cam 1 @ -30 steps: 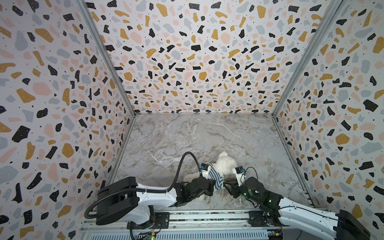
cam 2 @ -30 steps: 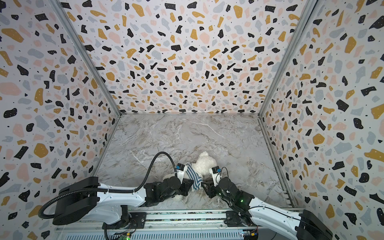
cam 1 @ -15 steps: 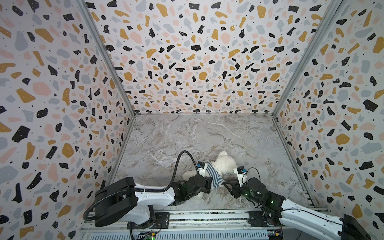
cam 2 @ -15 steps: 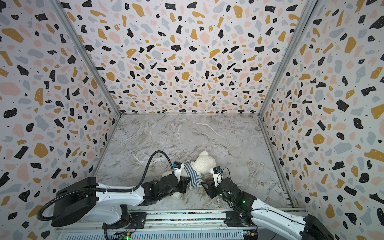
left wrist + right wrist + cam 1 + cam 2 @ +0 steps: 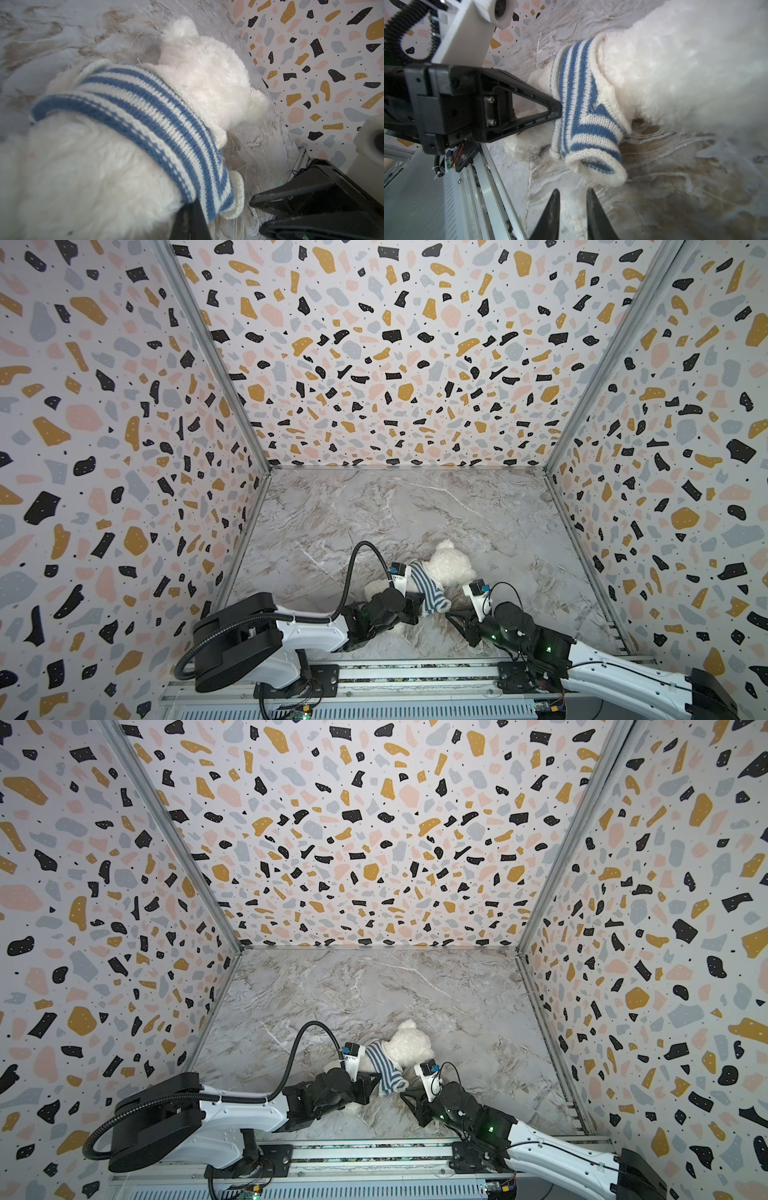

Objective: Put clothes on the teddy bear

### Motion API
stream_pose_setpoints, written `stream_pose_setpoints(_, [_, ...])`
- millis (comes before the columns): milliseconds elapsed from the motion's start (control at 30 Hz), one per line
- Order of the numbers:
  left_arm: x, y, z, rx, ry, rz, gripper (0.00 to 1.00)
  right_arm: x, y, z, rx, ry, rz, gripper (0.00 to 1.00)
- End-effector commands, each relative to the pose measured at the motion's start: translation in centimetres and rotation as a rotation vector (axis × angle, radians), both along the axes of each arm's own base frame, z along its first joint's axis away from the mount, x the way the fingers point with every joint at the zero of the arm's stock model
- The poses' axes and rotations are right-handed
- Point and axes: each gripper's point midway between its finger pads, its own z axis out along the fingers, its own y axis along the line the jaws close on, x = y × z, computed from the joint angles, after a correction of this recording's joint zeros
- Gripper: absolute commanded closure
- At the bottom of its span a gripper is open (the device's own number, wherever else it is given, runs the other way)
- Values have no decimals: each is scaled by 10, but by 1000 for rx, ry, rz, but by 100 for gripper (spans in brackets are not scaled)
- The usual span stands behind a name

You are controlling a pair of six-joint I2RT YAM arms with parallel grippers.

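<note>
Enclosure: three flat wall panels [image 5: 374, 364] printed in terrazzo, with irregular black, ochre, pink and grey chips on a pale ground, joined by grey metal corner strips.
Floor: smooth floor [image 5: 374, 506] with grey-and-brown marble veining.
Front rail: ribbed aluminium rail [image 5: 415, 676] along the near edge, carrying both arm bases.
Teddy bear: fluffy white plush teddy bear [image 5: 451, 566] lying on the floor near the front edge, about mid-width, between the two grippers. Its rounded head and one round ear point toward the back wall.
Garment: blue-and-white striped sweater [image 5: 426, 591], rib-knit with cream edging, bunched as a slanted band round the bear's neck and upper body. One short tubular sleeve [image 5: 596, 166] lies on the floor.
Left gripper: the left gripper [image 5: 190, 207] has black fingers of open triangular frame. Its jaws are closed together, pinching the sweater's lower hem.
Right gripper: the right gripper [image 5: 573, 199] has tapered black fingers [image 5: 554, 207] parted by a narrow gap, with nothing between them. The tips sit low over the floor, just short of the sleeve cuff and not touching it.
Cable: corrugated black cable [image 5: 361, 556] arching above the left arm's white links.
</note>
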Motion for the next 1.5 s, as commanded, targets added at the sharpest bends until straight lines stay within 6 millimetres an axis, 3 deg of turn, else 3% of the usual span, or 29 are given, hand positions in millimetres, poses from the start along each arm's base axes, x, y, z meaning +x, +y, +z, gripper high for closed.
stream_pose_setpoints(0, [2, -3, 6, -45, -13, -5, 100, 3, 4, 5, 11, 6, -16, 81])
stream_pose_setpoints(200, [3, -1, 2, -37, -11, 2, 100, 1, 10, -1, 9, 28, -19, 93])
stream_pose_setpoints(467, [2, -6, 1, -53, -7, -17, 100, 1, 10, -7, 14, 44, -42, 98])
stream_pose_setpoints(767, [0, -7, 0, -72, 19, -14, 100, 9, -1, -17, -13, 66, -131, 100])
stream_pose_setpoints(933, [0, -8, 0, -75, 21, -16, 100, 18, 0, -6, 20, 35, -165, 100])
stream_pose_setpoints(1467, [-3, -12, -3, -94, 37, -34, 100, 40, 7, -2, 36, 26, -172, 100])
